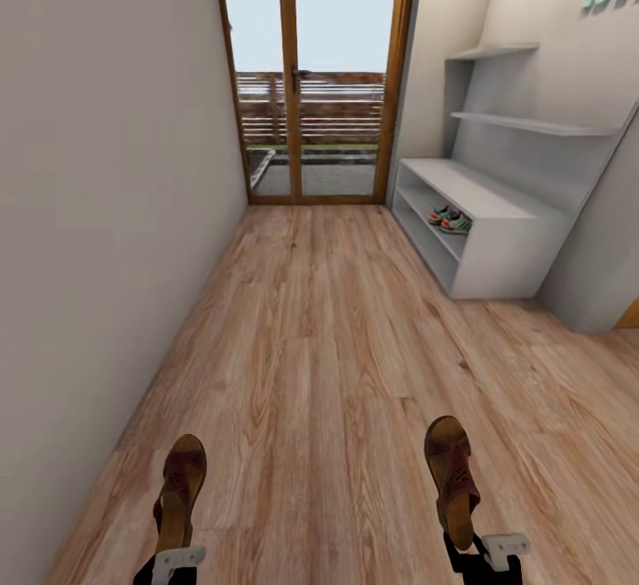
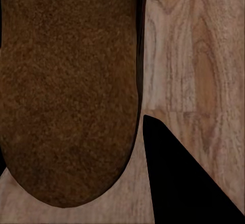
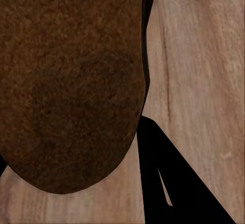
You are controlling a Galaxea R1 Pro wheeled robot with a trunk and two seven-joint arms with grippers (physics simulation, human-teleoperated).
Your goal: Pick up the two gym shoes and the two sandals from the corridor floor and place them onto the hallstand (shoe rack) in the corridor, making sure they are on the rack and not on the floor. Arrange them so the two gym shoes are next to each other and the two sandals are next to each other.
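Cream-and-green gym shoes already parked side by side on the open shelf under the bench top of the hallstand, so roughly half the job looks finished. Left to do: both sandals, neither yet on the rack.

Left sandal carried at the lower left of the head view, heel toward the robot and toe pointing down the corridor, gripped at the heel end by the left end effector. Right sandal carried likewise by the right end effector. Both end effectors apparently closed on the heels, each arm stretched low and forward, roughly parallel. Brown sole close up in each wrist view, plank floor beyond.

Hallstand well ahead on the right, far out of reach; a drive forward and a turn toward it probably needed before setting the sandals next to each other.
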